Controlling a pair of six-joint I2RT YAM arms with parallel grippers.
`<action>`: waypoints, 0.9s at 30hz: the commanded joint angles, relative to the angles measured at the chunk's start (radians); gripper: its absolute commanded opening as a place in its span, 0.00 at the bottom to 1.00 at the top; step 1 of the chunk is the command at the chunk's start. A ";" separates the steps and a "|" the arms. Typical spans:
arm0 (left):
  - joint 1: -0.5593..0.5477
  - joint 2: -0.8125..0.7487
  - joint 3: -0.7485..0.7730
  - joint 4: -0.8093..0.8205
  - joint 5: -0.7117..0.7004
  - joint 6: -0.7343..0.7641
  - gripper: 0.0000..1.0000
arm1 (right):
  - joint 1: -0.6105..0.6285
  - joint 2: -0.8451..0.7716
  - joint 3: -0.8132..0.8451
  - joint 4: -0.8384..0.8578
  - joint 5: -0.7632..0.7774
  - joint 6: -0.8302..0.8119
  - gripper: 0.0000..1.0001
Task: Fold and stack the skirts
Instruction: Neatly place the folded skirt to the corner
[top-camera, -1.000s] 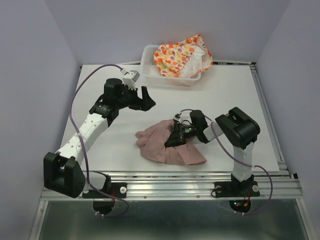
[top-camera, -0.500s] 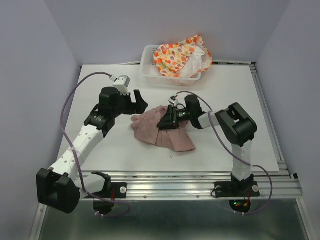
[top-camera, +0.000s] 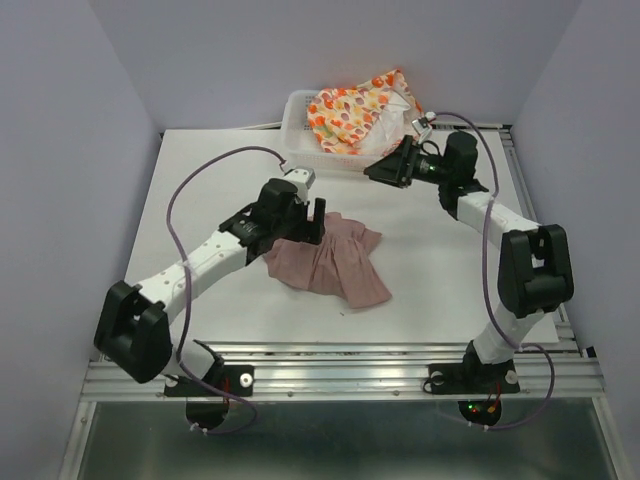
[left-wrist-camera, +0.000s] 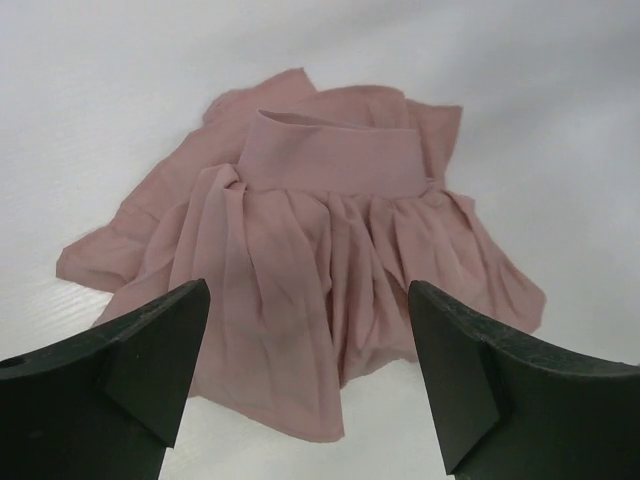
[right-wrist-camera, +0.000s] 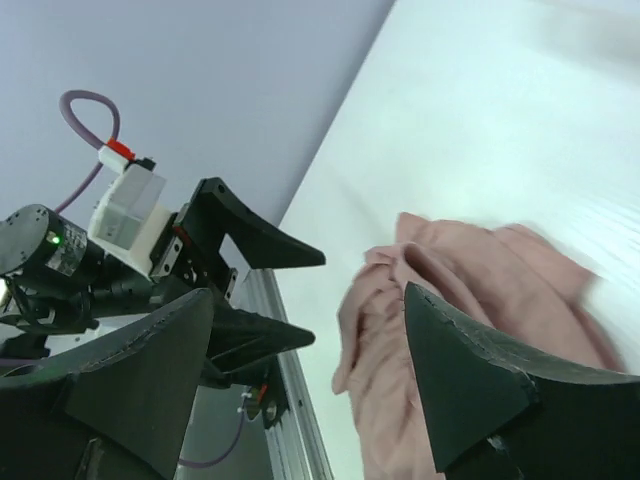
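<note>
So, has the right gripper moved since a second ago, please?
Yes. The right gripper left the pink skirt and swung toward the far edge, beside the white basket.

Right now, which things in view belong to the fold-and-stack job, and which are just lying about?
Job:
- dusty pink skirt, spread on the table
- cream printed skirt, heaped in the white mesh basket
- left claw, open by the pink skirt
- right claw, open near the basket

Lying about:
- white mesh basket

We list: near skirt (top-camera: 328, 262) lying mid-table (top-camera: 470, 260); behind it, at the far edge, basket (top-camera: 294, 128) with far skirt (top-camera: 358, 108) in it. Left gripper (top-camera: 308, 225) over near skirt's left part; right gripper (top-camera: 386, 168) before basket's right end.
</note>
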 joint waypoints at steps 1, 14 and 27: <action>-0.035 0.135 0.124 -0.071 -0.045 0.064 0.92 | -0.097 -0.064 -0.011 -0.172 0.001 -0.146 0.82; -0.102 0.634 0.468 -0.222 -0.126 0.067 0.76 | -0.170 -0.095 -0.063 -0.269 0.018 -0.215 0.84; 0.218 0.806 0.572 -0.327 -0.152 0.133 0.74 | -0.199 -0.089 -0.010 -0.364 0.030 -0.284 0.85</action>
